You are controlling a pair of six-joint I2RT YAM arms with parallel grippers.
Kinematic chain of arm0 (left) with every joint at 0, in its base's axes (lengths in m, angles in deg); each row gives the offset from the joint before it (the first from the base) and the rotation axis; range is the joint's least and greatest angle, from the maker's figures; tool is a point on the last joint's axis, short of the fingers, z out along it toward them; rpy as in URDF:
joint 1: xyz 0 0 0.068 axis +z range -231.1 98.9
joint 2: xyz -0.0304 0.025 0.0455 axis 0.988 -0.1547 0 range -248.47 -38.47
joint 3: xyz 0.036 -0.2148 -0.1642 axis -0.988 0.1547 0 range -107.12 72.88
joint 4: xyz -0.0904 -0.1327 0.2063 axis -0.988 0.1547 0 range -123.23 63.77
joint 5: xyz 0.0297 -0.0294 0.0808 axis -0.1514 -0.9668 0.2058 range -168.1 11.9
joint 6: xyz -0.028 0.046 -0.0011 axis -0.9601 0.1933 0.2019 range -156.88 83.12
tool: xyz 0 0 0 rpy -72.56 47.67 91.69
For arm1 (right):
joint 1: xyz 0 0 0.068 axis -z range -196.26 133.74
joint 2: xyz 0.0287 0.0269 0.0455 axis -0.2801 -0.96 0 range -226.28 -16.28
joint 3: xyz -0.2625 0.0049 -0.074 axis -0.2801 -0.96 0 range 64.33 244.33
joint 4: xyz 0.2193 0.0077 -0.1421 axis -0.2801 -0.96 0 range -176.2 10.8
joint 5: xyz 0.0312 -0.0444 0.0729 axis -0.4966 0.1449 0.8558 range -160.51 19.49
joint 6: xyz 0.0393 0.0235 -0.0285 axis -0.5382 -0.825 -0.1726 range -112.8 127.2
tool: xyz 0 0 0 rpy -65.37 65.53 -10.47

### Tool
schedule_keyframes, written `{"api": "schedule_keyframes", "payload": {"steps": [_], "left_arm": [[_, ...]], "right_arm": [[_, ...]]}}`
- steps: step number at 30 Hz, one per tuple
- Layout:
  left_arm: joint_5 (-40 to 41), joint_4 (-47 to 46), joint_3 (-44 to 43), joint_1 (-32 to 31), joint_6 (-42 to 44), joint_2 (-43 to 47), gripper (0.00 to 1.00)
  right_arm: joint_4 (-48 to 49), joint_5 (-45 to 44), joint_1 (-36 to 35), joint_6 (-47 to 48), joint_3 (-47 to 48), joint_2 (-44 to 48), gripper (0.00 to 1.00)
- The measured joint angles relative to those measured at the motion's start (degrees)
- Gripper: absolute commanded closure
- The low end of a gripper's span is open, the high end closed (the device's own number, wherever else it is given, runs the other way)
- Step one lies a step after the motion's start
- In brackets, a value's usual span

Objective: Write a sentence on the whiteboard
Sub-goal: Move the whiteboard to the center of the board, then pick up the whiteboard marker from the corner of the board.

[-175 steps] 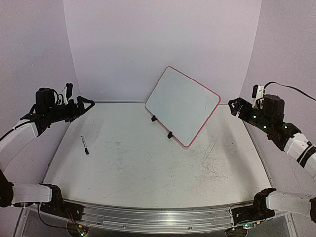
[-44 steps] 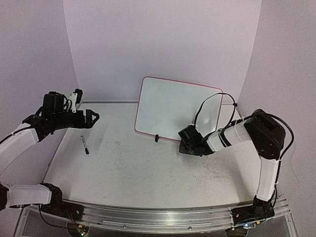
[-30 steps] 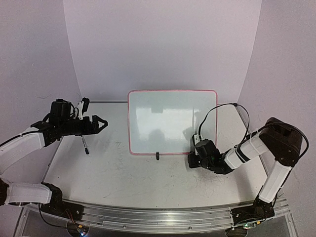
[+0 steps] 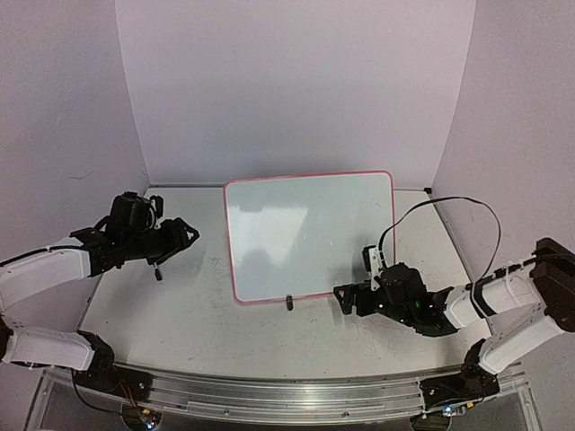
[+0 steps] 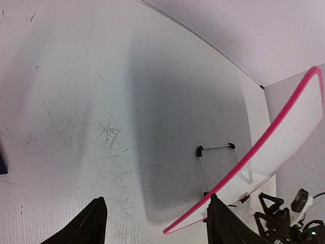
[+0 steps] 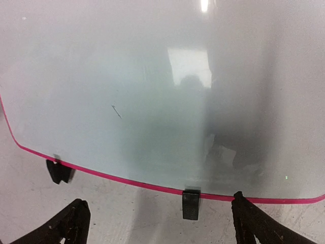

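The right hand (image 4: pixel 345 299) has let go: a second ago it was shut at the whiteboard's lower right corner, and now its fingers (image 6: pixel 68 226) stand wide apart with nothing between them. It sits just in front of the whiteboard's (image 4: pixel 310 235) bottom edge, on the right. The left hand (image 4: pixel 184 237), fingers also apart and empty, has come nearer the whiteboard's left side and now hovers over the marker (image 4: pixel 157 273), which is mostly hidden.

The whiteboard has turned slightly since then, so its left side sits a little farther forward. The only mark on its face is a short dark stroke (image 6: pixel 117 111), not readable as writing.

It stands on the worktop (image 4: pixel 269 346) on its long bottom edge, propped by two black clip feet (image 6: pixel 191 204). Its long axis runs left to right, and its face is tilted back and turned toward the arms.
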Motion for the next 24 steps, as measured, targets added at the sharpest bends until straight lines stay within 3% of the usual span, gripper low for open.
{"api": "schedule_keyframes", "payload": {"steps": [8,14,20,24], "left_arm": [[11.47,2.45,-6.37,-11.15,0.03,-14.62,0.3],[16.34,2.97,-12.47,-15.39,0.02,-22.13,0.32],[17.29,2.86,-14.19,-17.75,0.02,-25.12,0.29],[18.44,2.49,-13.13,-18.39,-0.32,-24.1,0.21]], "right_arm": [[-6.93,1.35,0.0,-3.66,-0.41,13.36,0.02],[-11.16,0.5,0.0,-3.92,-0.33,17.85,0.02],[-13.36,-0.21,0.0,-4.52,-0.33,19.99,0.02],[-14.81,-0.45,0.0,-5.22,-0.33,22.07,0.02]]}}
